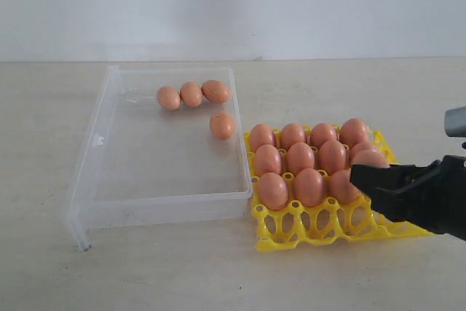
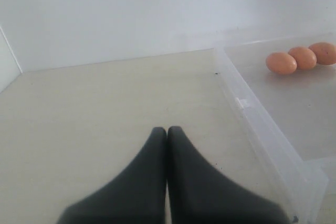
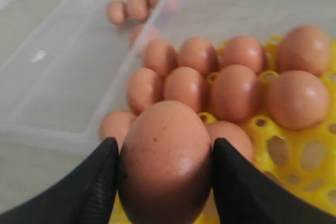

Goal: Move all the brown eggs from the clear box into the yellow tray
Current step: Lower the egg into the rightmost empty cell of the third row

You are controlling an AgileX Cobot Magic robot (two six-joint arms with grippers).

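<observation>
My right gripper [image 3: 164,148] is shut on a brown egg [image 3: 165,166] and holds it above the near right part of the yellow tray [image 1: 306,227]. The held egg [image 1: 370,158] shows just above the black fingers [image 1: 378,183] in the exterior view. Several brown eggs [image 1: 300,158] fill the tray's back and middle cups. Three eggs [image 1: 191,94] lie in a row at the far end of the clear box [image 1: 175,196], and one more egg [image 1: 223,124] rests by its right wall. My left gripper [image 2: 167,129] is shut and empty over bare table left of the box.
The pale table [image 1: 145,267] runs to a white wall behind. The clear box wall [image 2: 262,135] stands just right of my left gripper. The tray's front row of cups [image 1: 320,220] is open lattice. Box and tray touch side by side.
</observation>
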